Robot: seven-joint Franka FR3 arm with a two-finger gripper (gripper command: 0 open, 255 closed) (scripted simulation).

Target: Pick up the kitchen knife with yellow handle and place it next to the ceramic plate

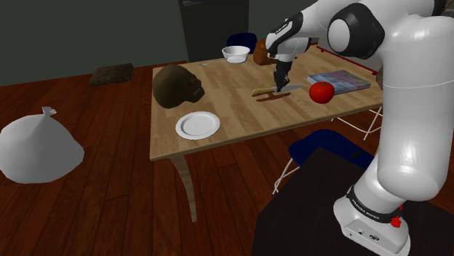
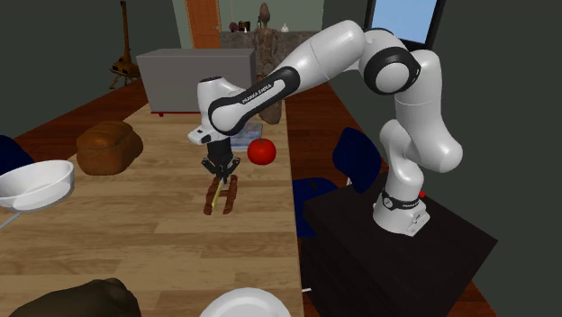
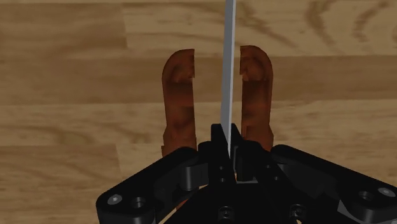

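With the hand (image 3: 227,132) clenched on the thin grey blade of the knife (image 3: 228,63), low over the worktop (image 1: 240,129) between two reddish-brown pieces (image 3: 180,95), we do best to lift straight up, keep it level and carry it toward 8 o'clock in the shoulder view, landing just beside the white plate (image 1: 197,125)

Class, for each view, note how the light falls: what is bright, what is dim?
Shoulder view: table bright, floor and walls dim. Second exterior view: the table evenly lit, arm glossy white. Wrist view: knife pale and crisp in the black claw; nothing blurred.
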